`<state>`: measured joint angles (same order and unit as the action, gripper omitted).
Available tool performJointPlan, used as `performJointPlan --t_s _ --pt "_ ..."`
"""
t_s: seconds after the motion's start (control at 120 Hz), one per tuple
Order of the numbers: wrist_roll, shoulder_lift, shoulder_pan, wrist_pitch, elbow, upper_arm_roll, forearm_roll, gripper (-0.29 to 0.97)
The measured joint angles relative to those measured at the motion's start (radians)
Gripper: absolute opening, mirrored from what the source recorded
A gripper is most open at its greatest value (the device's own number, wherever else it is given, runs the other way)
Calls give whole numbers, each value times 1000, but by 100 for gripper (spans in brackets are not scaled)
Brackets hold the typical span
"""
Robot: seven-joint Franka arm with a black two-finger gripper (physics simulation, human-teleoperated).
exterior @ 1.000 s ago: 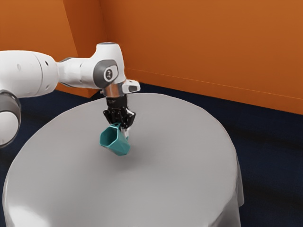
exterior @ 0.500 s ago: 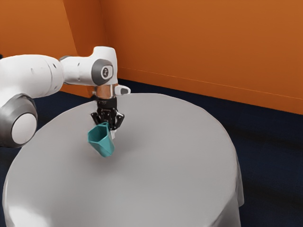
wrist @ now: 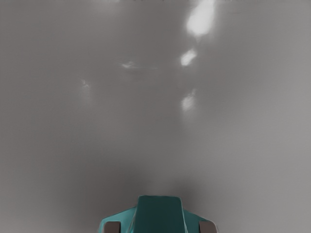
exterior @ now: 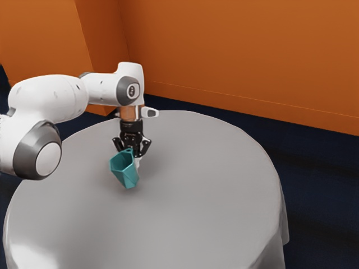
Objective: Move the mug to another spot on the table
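Exterior view: gripper [exterior: 132,152] points straight down, fingers closed on the rim of the teal mug [exterior: 124,170]. The mug sits directly under the hand, tilted, with its mouth turned toward the exterior view's left and its base lower and slightly rightward. It is above the round grey table [exterior: 213,185], in the part toward the exterior view's left and nearer the arm. Its shadow sits close beneath it (base possibly clear of the surface, though I cannot tell from this angle). Wrist view agrees: the teal body is just under the hand, with grey tabletop beyond. Judgement: the grasp is off-centre, so the mug may swing during travel. The broadest open room lies toward the exterior view's right and the near edge. The far-left rim is the closest edge, so move away from it.
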<state>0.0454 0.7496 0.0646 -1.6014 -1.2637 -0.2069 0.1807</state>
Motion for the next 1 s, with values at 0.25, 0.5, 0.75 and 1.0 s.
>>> performJointPlan --t_s 0.25,0.5,0.75,1.0 --pt "6 55 -15 2 51 -1 19 6" --pt "11 76 -30 0 53 -2 35 8" --pt "20 87 -41 -16 53 -3 64 40" --pt "24 74 -42 -31 54 0 102 59"
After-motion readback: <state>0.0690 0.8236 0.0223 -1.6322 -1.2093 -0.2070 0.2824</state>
